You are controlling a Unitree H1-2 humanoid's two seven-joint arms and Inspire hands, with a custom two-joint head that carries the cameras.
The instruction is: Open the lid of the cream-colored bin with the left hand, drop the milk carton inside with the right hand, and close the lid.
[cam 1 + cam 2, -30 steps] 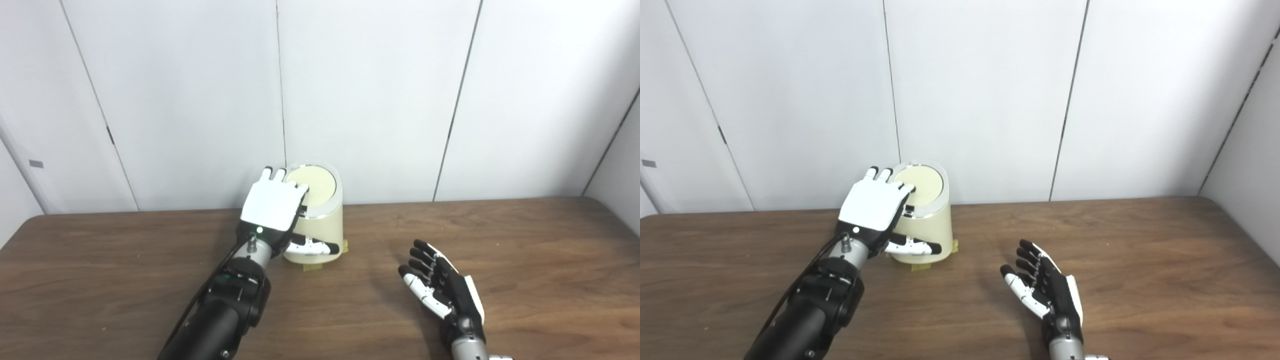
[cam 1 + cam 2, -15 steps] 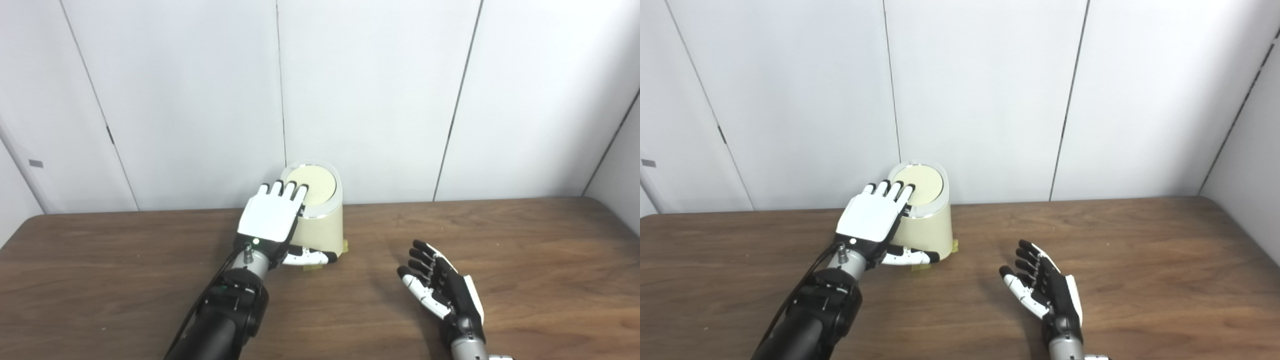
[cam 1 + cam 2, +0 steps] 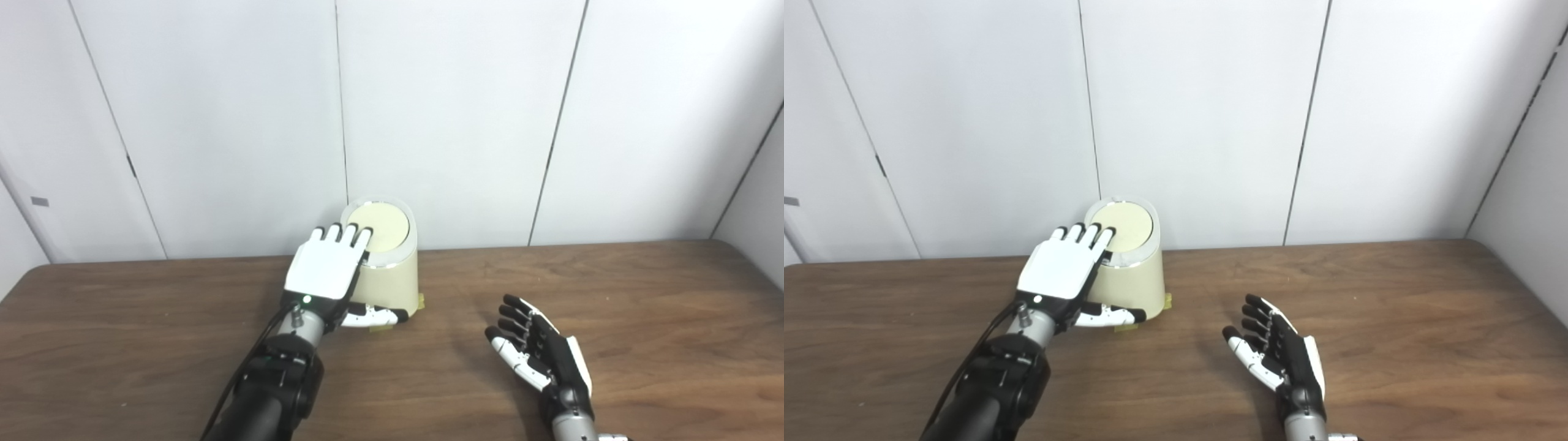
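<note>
Cream-colored bin at the surface's far edge, lid down; no milk carton in view, likely already inside. Left hand flat, fingertips at the lid's near rim, grasping nothing; right hand released, palm facing left — task looks about finished

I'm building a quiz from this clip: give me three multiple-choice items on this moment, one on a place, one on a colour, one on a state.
1. Where does the bin stand?
A. by the table's far edge, near the wall
B. at the table's near edge
C. on the floor

2. What colour is the lid?
A. red
B. cream
C. black

3. How is the right hand?
A. shut on a carton
B. open, holding nothing
C. pressing the lid

Key: 1 A, the bin sits just before the wall panels; 2 B, the disc is pale cream like the body; 3 B, its fingers are spread over the bare table.
</note>
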